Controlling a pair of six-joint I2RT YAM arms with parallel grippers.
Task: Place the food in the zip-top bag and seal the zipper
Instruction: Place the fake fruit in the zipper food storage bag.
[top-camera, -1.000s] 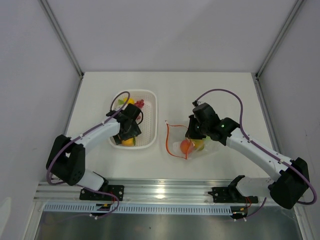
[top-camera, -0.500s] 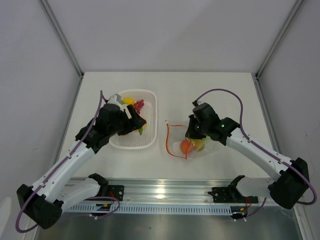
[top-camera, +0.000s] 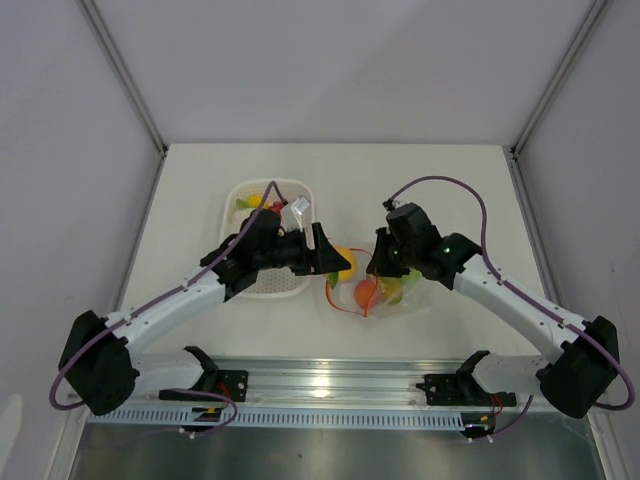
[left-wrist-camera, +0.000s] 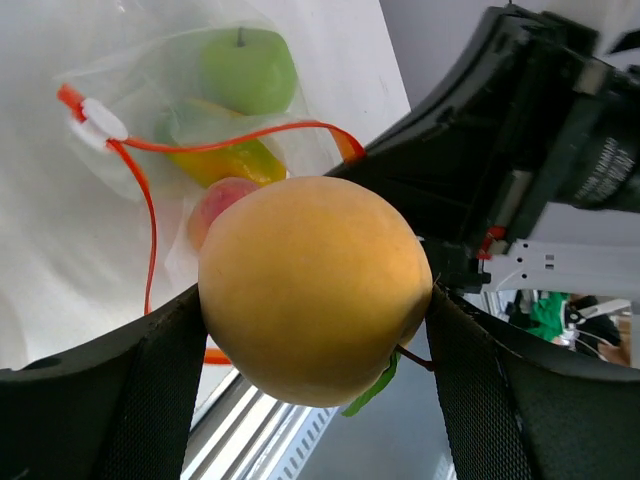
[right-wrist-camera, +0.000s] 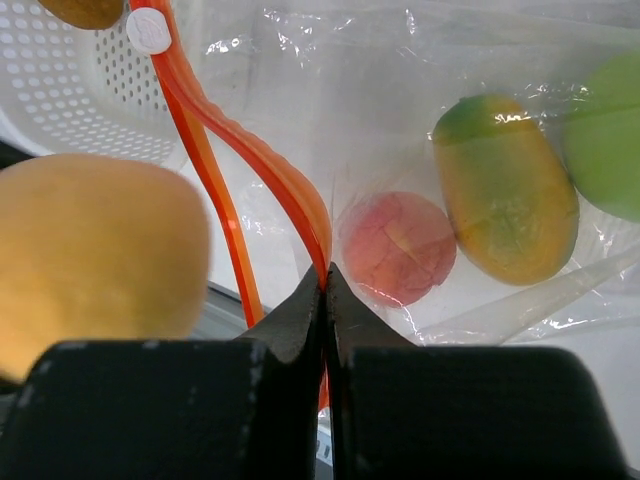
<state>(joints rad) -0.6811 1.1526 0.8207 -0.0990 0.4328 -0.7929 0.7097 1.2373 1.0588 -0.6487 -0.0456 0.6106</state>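
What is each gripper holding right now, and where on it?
The left gripper clamps the yellow-orange fruit across its sides. The right gripper pinches the zip-top bag by one lip of its orange-red zipper.

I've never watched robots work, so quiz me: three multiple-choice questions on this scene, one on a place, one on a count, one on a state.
1. Where is the yellow-orange fruit? A inside the zip-top bag; B between the fingers of the left gripper; C in the right gripper.
2. How many foods lie in the bag? A one; B six; C three.
3. The right gripper is: A shut on the zipper; B wide open; C shut on nothing.
Answers: B, the left gripper clamps it by the bag's mouth; C, green apple, mango and red peach show through the plastic; A, it pinches the orange-red strip.
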